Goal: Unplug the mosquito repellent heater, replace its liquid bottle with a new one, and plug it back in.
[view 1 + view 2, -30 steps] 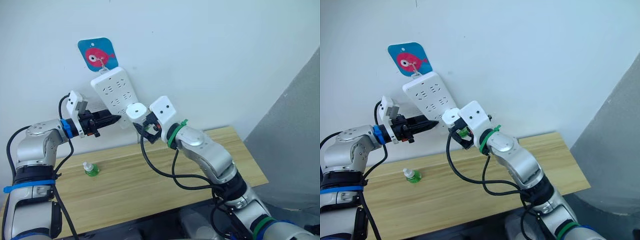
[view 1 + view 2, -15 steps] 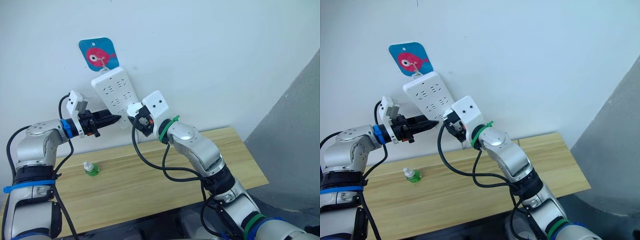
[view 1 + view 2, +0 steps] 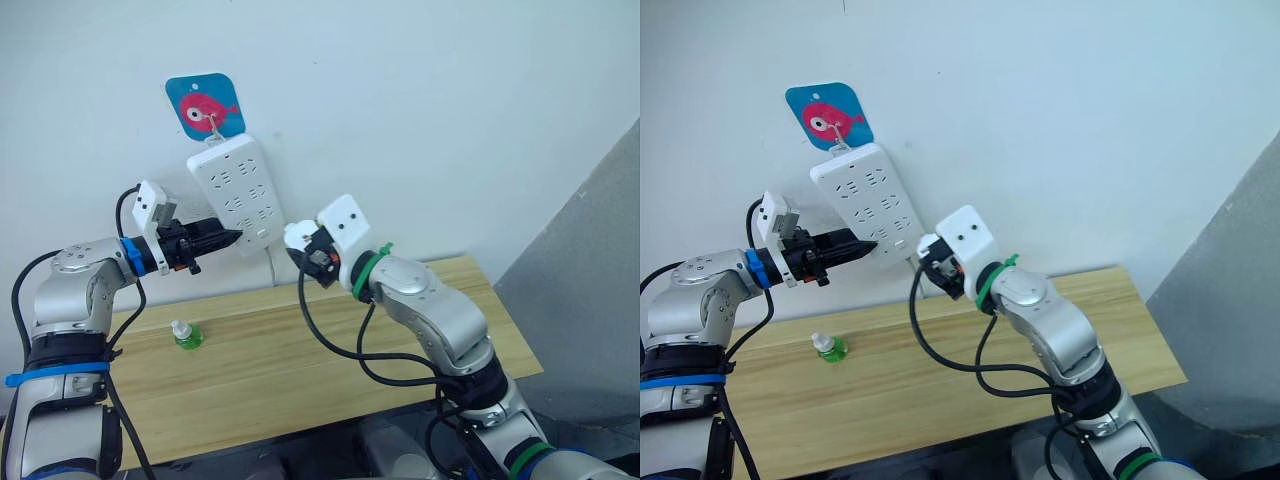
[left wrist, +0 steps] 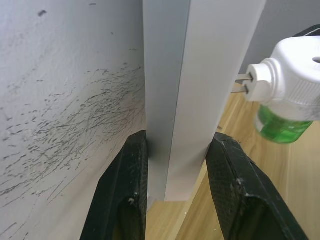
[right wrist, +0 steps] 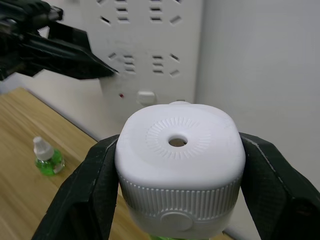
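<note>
Two prongs [image 4: 243,83] beside strip edge [image 4: 200,100]

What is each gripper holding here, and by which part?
The right gripper holds the heater by its two sides, prongs free of the power strip. The left gripper pinches the strip's lower end from front to back.

Power strip [image 3: 238,196]: long, white, hanging tilted on the wall, sockets facing out.
Fish sign [image 3: 205,105]: blue card with a pink fish, on the wall at the top end of the strip.
Bench [image 3: 300,350]: light wood, against the wall.
Wall [image 3: 430,110]: plain white.
</note>
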You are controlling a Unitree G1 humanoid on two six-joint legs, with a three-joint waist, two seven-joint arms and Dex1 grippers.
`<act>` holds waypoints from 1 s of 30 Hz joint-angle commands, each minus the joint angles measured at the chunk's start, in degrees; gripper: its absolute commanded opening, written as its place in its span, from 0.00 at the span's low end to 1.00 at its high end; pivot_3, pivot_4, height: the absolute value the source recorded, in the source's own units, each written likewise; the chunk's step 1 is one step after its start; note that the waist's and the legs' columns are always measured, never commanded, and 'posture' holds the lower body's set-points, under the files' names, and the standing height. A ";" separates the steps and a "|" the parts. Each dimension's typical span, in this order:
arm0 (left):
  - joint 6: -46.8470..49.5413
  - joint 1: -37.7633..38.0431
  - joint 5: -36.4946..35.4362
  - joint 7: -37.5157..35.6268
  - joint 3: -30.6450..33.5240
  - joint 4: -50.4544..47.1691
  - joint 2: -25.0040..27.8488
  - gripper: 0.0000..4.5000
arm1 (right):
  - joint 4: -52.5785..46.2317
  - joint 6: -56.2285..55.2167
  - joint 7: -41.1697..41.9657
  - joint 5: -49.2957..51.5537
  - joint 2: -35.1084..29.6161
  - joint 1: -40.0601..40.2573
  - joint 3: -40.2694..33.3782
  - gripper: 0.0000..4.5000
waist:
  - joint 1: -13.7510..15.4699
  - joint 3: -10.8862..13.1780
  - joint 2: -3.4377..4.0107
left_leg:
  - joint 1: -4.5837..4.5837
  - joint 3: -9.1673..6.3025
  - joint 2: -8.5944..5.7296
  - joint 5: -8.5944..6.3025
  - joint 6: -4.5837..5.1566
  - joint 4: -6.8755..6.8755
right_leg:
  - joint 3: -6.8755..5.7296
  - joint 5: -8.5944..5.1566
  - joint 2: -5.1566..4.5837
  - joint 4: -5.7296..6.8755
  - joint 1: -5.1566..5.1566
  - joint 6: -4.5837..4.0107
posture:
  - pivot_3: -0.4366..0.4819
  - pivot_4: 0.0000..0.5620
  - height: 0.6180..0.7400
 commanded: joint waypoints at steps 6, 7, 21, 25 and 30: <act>-4.94 3.91 0.65 0.60 3.56 -0.52 2.66 0.37 | -7.59 3.74 2.39 4.44 -2.51 -1.09 -7.17 0.66 | -0.68 0.00 0.00 | 0.05 0.05 0.04 0.02 0.00 0.00 | 0.05 -0.03 0.05 0.03 0.01 0.05 | 0.22 0.18 1.00; -5.50 4.59 0.71 0.62 3.98 -0.75 3.05 0.45 | -7.53 3.78 2.48 4.78 -2.55 -1.10 -7.78 0.66 | -0.78 0.00 0.01 | 0.04 0.05 0.04 0.02 0.00 -0.01 | 0.04 -0.03 0.05 0.03 0.01 0.05 | 0.23 0.19 1.00; 2.82 31.10 -6.01 10.49 14.28 -35.02 2.63 0.96 | -8.21 -2.08 11.30 14.12 -10.03 2.37 -19.94 0.66 | 6.23 0.58 -0.02 | -0.08 -0.01 0.06 -0.02 -0.04 -0.21 | -0.07 -0.05 -0.27 -0.12 -0.07 -0.39 | 0.40 0.14 1.00; 6.89 34.06 -11.53 15.19 10.29 -47.42 -3.44 0.96 | -8.36 -1.01 7.58 21.05 -4.09 3.11 -27.61 0.66 | 8.26 0.59 -0.03 | -0.06 0.04 -0.04 -0.01 -0.05 -0.07 | -0.08 -0.22 -0.34 -0.11 0.06 -0.09 | 0.39 0.15 1.00; 7.33 32.07 -11.38 22.14 2.05 -52.19 -11.54 0.96 | -9.35 3.05 2.99 30.72 1.20 4.66 -34.16 0.66 | 8.06 0.48 -0.03 | 0.10 0.16 -0.19 0.00 -0.05 0.05 | -0.01 -0.20 -0.26 -0.09 0.21 -0.04 | 0.35 0.12 1.00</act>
